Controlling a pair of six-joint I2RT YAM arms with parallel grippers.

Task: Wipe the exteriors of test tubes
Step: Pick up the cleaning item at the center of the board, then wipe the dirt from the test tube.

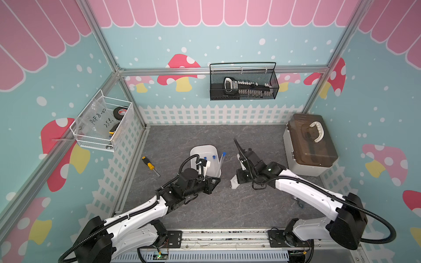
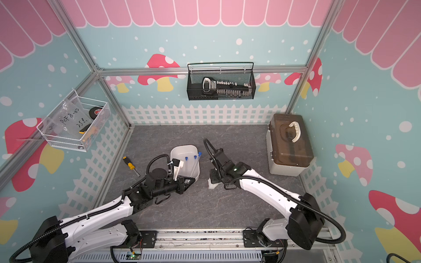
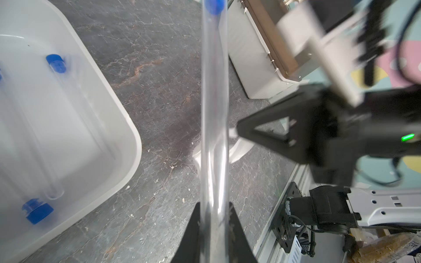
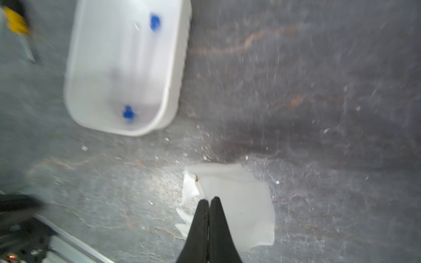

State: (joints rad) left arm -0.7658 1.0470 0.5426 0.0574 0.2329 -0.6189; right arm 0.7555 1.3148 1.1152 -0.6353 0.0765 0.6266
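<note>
One blue-capped test tube [image 3: 214, 113], pinched at its uncapped end by left gripper [image 3: 214, 209] beside white tray [image 3: 127, 127]; right gripper [image 4: 209, 201] pressed together at white wipe [image 4: 246, 200]; hazard: rubbing may swivel the slick tube loose.

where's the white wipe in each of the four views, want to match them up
In a top view: white wipe just below centre, on the table right of the white tray.
In a top view: same spot beside the tray.
Left wrist: mid-frame, peeking out behind the held test tube.
Right wrist: at the shut right gripper's tips.
Shared landmark: the white tray, in all four.
</note>
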